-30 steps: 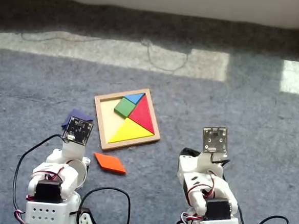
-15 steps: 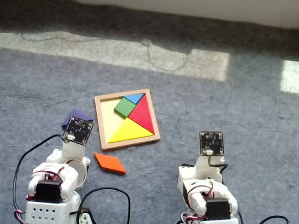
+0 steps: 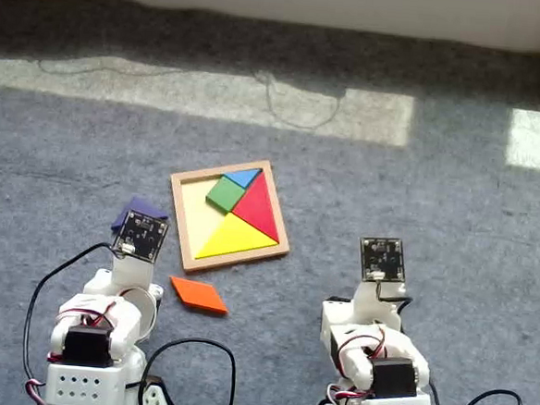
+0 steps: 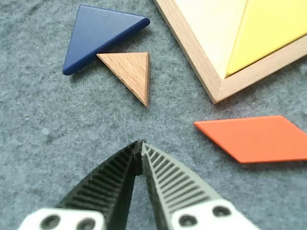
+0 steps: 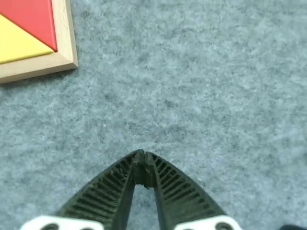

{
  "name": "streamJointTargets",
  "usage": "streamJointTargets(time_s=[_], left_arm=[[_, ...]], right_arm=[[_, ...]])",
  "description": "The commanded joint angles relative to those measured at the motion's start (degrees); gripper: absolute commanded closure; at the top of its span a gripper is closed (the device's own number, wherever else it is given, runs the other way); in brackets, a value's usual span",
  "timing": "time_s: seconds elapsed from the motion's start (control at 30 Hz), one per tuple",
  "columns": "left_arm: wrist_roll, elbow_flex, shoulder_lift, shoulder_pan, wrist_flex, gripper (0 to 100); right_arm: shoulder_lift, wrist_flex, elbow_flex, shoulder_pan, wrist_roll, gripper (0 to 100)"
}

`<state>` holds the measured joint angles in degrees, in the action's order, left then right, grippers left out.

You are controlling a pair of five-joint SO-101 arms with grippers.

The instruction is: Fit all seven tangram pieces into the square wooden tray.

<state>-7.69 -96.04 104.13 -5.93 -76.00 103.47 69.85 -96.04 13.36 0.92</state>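
Observation:
The square wooden tray (image 3: 178, 216) lies on the carpet and holds a yellow triangle (image 3: 235, 236), a red triangle (image 3: 260, 205), a green square (image 3: 223, 195) and a small blue triangle (image 3: 244, 176). An orange parallelogram (image 3: 199, 295) (image 4: 256, 138) lies in front of the tray. A dark blue triangle (image 3: 132, 209) (image 4: 100, 33) and a plain wooden triangle (image 4: 130, 72) lie left of the tray. My left gripper (image 4: 140, 146) is shut and empty, just short of the wooden triangle. My right gripper (image 5: 143, 154) is shut over bare carpet, right of the tray's corner (image 5: 57, 60).
Grey carpet covers the floor, with a sunlit strip (image 3: 212, 97) and a thin cable (image 3: 286, 106) beyond the tray. Both arm bases (image 3: 92, 357) (image 3: 374, 377) stand at the near edge, with black cables (image 3: 194, 355) beside them.
The right arm's wrist has shifted slightly left and back toward its base since a second ago, then held still. The left arm and all pieces have not moved.

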Motion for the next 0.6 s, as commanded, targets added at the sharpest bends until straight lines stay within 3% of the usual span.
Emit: streamJointTargets(time_s=[0.0, 0.57], left_arm=[[-0.4, -1.1, 0.5, 0.1, -0.3, 100], [-0.4, -0.6, 0.5, 2.8, -0.3, 100]], right_arm=[[0.4, 0.2, -8.7, -0.7, 0.4, 98.9], [0.4, 0.2, -8.7, -0.7, 0.4, 98.9]])
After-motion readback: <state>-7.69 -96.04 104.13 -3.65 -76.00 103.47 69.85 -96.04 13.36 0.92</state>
